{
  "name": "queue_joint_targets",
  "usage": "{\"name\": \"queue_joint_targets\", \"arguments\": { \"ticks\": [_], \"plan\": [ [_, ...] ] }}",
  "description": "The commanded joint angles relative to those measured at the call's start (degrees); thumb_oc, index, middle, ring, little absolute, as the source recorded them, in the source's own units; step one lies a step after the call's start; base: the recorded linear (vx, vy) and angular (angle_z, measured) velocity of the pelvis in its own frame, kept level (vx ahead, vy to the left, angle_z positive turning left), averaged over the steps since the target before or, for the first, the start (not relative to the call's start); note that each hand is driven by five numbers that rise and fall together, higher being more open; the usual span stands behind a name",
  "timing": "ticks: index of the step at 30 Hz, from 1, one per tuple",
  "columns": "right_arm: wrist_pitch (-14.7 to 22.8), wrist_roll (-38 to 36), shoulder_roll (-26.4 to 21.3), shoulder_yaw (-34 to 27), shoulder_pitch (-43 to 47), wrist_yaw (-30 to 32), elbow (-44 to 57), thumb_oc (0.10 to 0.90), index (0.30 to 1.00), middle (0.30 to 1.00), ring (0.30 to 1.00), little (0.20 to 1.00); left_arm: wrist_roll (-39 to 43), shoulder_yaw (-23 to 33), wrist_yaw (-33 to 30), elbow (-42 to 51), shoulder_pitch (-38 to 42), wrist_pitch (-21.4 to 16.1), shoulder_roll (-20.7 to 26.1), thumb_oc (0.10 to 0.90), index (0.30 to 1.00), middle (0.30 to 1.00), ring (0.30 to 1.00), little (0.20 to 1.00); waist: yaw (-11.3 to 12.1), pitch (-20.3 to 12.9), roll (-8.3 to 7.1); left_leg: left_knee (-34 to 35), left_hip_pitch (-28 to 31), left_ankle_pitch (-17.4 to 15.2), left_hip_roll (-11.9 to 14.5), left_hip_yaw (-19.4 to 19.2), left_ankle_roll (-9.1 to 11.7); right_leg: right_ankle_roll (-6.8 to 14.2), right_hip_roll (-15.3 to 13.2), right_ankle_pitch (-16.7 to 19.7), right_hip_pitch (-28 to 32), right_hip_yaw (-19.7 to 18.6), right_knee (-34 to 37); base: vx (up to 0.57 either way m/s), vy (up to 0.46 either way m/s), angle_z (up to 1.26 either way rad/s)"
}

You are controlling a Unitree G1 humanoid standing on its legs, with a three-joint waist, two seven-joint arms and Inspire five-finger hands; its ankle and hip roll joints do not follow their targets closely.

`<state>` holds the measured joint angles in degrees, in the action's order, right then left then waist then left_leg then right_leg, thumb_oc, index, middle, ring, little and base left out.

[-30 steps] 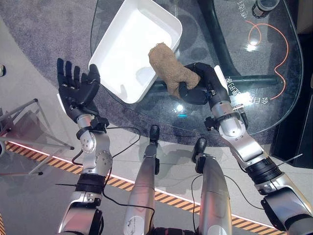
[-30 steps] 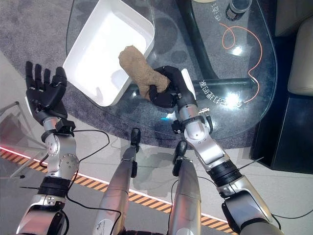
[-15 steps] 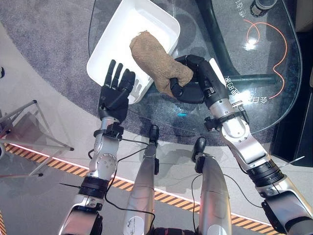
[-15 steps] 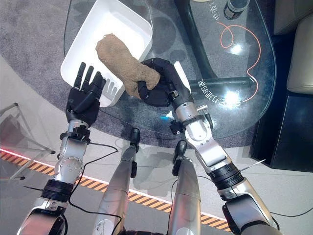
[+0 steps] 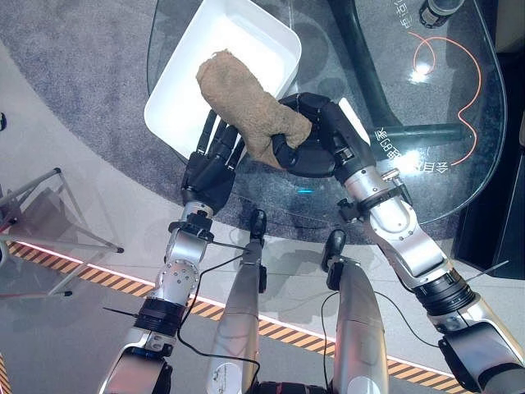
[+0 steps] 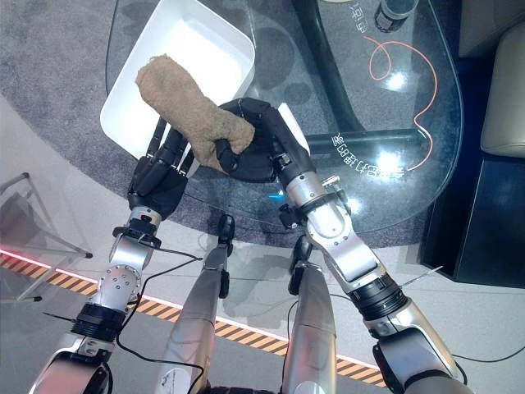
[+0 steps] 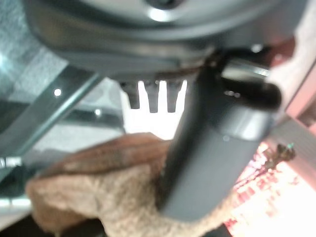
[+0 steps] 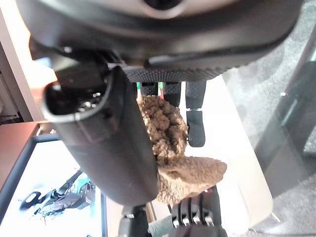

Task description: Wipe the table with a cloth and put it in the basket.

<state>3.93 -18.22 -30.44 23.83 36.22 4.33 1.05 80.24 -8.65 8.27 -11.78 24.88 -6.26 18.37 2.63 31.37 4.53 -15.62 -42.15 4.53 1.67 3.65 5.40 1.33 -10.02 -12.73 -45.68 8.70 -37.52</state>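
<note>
Brown cloth (image 5: 243, 99) gripped in right hand (image 5: 316, 148) over white basket (image 5: 223, 49) rim, left hand (image 5: 212, 168) flat-fingered beneath; handover step, needs left grip before right releases.

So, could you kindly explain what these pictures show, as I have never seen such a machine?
It is a humanoid robot seen from its own cameras. Two pictures look down from its head; the other two sit on its wrists, very close to the hands. A glass table bears a white basket, an orange cord and a dark jar. The right hand has its fingers curled round a brown cloth, held over the basket's near edge. The left hand reaches up beneath the cloth, fingers straight.
</note>
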Motion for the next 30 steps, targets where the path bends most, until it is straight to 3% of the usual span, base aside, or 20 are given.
{"name": "queue_joint_targets", "arguments": {
  "ticks": [1,11,30],
  "plan": [
    [8.09,-2.65,3.42,0.00,7.75,-2.96,13.71,0.100,0.300,0.300,0.300,0.200,1.61,0.77,6.93,9.59,3.45,-1.92,0.11,0.800,0.900,0.900,0.900,0.900,-0.71,-1.57,-1.66,-6.57,2.42,-6.06,-3.63,-4.99,-3.68,2.29,3.46,8.97,4.51,0.62,10.49,0.00,0.000,0.00],
    [6.95,-1.93,3.38,0.42,7.33,-2.76,12.23,0.100,0.300,0.300,0.300,0.200,2.25,1.25,13.69,11.66,4.56,-2.93,-0.34,0.800,0.900,0.900,0.900,0.900,-0.68,-1.57,-1.88,-6.20,2.79,-6.14,-3.75,-4.85,-3.65,2.25,3.52,8.92,4.78,0.55,10.75,0.00,0.000,0.00],
    [5.03,0.24,3.39,-1.45,5.46,2.98,9.88,0.100,0.300,0.300,0.300,0.200,1.77,1.87,14.84,14.66,4.72,-2.31,-0.01,0.800,0.900,0.900,0.900,0.900,-0.96,-1.57,-1.96,-5.77,2.98,-6.26,-3.96,-4.71,-3.82,2.26,3.68,8.91,4.70,0.25,11.05,0.00,0.000,0.00]
  ]
}}
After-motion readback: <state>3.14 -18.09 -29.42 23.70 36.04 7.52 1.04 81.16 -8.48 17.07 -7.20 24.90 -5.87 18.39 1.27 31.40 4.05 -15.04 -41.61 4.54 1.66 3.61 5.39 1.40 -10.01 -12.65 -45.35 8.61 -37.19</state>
